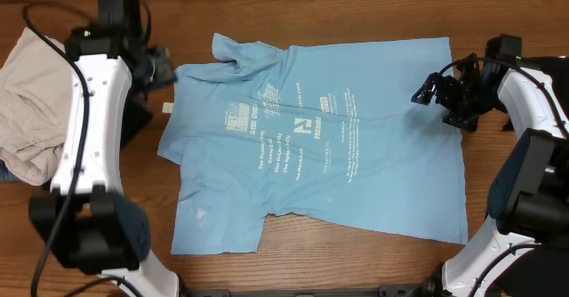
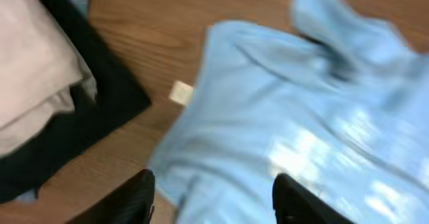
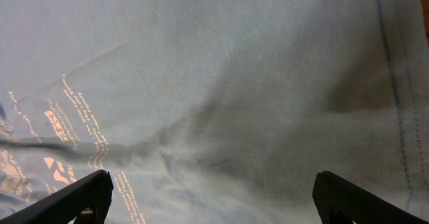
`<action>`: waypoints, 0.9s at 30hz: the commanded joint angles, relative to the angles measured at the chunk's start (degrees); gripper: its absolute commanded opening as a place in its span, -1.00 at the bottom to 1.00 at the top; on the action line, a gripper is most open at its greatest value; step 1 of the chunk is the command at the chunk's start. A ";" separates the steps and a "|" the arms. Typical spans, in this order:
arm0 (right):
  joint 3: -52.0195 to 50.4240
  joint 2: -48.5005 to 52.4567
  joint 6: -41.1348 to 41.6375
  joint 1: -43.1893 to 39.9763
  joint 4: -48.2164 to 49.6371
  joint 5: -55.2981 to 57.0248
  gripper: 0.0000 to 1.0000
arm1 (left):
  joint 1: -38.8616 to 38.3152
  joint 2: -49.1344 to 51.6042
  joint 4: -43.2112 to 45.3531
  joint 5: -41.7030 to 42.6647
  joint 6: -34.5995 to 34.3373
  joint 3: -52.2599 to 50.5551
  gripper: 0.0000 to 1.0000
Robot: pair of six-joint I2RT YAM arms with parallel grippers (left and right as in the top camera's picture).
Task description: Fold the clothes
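A light sky-blue T-shirt (image 1: 320, 146) with white lettering lies spread on the wooden table, with its collar and upper sleeve rumpled at the top left. My left gripper (image 1: 163, 68) hovers at that sleeve's edge. In the left wrist view, which is blurred, the left gripper (image 2: 214, 204) stands open over the blue T-shirt (image 2: 281, 123) with nothing between its fingers. My right gripper (image 1: 425, 92) is over the shirt's right part near its hem. Seen from the right wrist, the right gripper (image 3: 214, 207) is wide open just above the creased T-shirt (image 3: 221, 83).
A pile of other clothes sits at the table's left edge: an off-white garment (image 1: 31, 92) on a black one (image 2: 100, 110). A small white tag (image 1: 166, 108) lies on the bare wood beside the sleeve. Bare wood (image 1: 356, 261) shows along the front.
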 commanded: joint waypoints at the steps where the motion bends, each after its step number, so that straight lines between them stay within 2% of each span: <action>1: 1.03 -1.40 0.17 0.13 0.17 -0.52 1.00 | -3.43 -1.55 -7.89 2.89 -1.46 5.42 0.16; 4: 1.03 -1.40 0.17 0.13 0.17 -0.52 1.00 | -5.14 -2.38 -11.89 2.99 -4.31 5.60 0.12; 6: 1.03 -1.40 0.17 0.13 0.17 -0.52 1.00 | -6.43 -3.15 -10.36 3.63 -4.90 5.60 0.21; 7: 1.03 -1.40 0.17 0.13 0.17 -0.52 1.00 | -7.28 -2.95 -8.39 4.96 -4.07 5.53 0.35; 8: 1.03 -1.40 0.17 0.13 0.17 -0.52 1.00 | -7.78 -2.51 -6.56 6.29 -2.69 5.49 0.40; 13: 1.03 -1.40 0.17 0.13 0.17 -0.52 1.00 | -8.48 3.19 4.28 6.47 -1.86 5.46 0.33; 16: 1.03 -1.40 0.20 0.13 0.17 -0.52 1.00 | -8.48 9.88 11.28 5.77 0.35 5.46 0.15; 18: 1.03 -1.40 0.17 0.13 0.17 -0.52 1.00 | -8.33 13.79 13.77 5.29 0.31 5.46 -0.07; 21: 1.03 -1.40 0.17 0.13 0.17 -0.52 1.00 | -8.24 19.87 15.67 5.33 0.74 5.46 -0.88; 27: 1.03 -1.40 0.17 0.13 0.17 -0.52 1.00 | -8.46 28.06 15.56 5.31 4.13 5.44 -0.92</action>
